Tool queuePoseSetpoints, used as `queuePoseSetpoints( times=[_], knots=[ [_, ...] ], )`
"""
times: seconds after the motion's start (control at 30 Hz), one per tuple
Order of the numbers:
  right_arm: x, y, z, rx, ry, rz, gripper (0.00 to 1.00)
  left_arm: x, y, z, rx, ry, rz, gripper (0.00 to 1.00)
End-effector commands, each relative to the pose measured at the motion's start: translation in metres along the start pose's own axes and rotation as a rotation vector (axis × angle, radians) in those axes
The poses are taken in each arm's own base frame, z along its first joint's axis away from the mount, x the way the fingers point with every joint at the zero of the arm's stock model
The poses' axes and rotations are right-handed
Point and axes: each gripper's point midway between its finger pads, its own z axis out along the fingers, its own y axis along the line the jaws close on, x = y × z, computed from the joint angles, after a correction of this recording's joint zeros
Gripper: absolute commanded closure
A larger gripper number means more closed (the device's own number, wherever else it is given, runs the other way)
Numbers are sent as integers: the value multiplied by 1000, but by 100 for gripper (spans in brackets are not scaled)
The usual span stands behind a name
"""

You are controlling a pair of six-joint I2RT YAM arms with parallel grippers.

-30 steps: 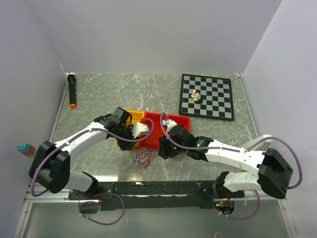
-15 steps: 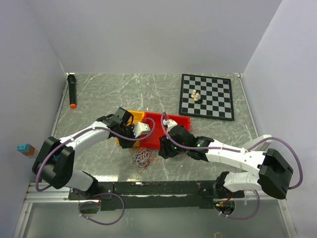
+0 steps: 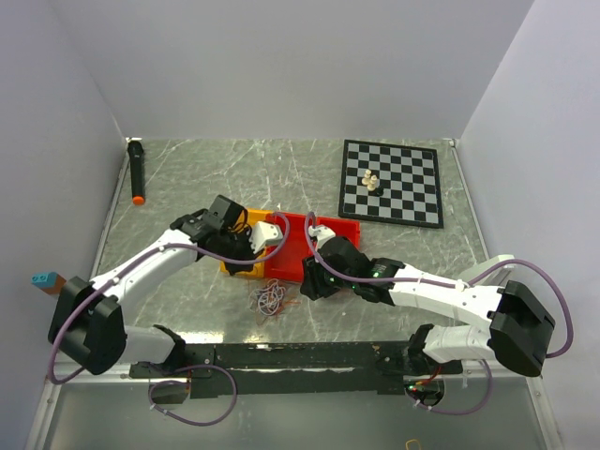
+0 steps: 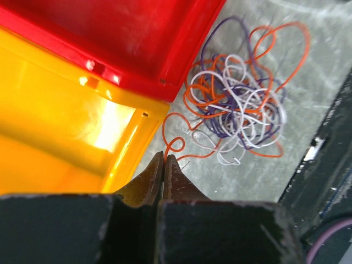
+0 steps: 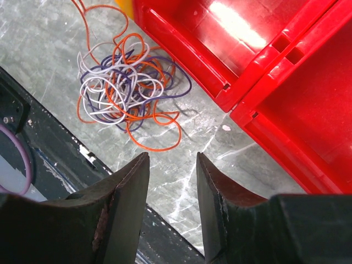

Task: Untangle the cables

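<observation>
Bright even light from above, faint soft shadows on the table (image 3: 187, 178), strong glare inside the yellow bin (image 4: 104, 126), white glare on the red bin (image 5: 236, 25), cables (image 5: 124, 77) sharp, near foreground blurred in wrist views.

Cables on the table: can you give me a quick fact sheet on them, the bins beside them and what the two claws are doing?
cables: one tangled clump of orange, white and purple loops, lying on the table
bins: yellow bin and red bin side by side, next to the clump
left gripper: shut, holding an orange strand
right gripper: open, empty, above the table near the clump
</observation>
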Motion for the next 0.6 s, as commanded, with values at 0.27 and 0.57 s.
queuePoseSetpoints(
  times=[0.27, 0.57],
  knots=[
    [-21, 42, 0, -154, -78, -127, 37, -23, -26, -37, 65, -89, 14, 99],
    [-35, 74, 15, -234, -87, -289, 36, -4, -19, -20, 31, -42, -6, 99]
  ],
)
